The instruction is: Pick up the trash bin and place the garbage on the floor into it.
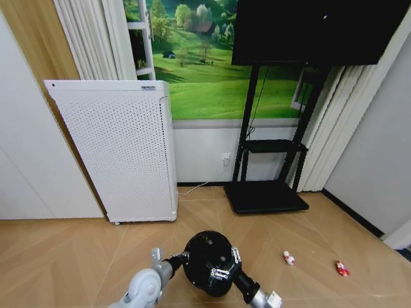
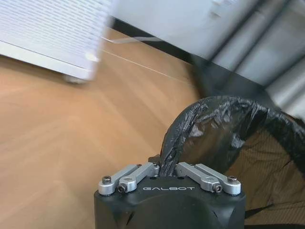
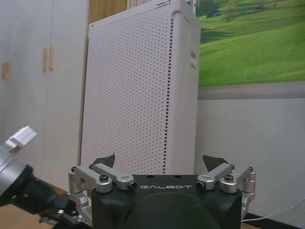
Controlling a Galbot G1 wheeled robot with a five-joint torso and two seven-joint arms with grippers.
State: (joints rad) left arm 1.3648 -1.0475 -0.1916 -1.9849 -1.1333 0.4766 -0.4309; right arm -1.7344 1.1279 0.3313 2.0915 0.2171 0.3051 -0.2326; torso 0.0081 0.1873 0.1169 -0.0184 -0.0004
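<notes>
Black plastic trash bin (image 1: 207,262), bottom centre of frame, light and thin-walled, so I grip the liner-covered rim: my left gripper (image 2: 167,168) is pinched on it, my right gripper (image 3: 161,164) spread wide and holding nothing, garbage (image 1: 289,258) lower right on floor.
</notes>
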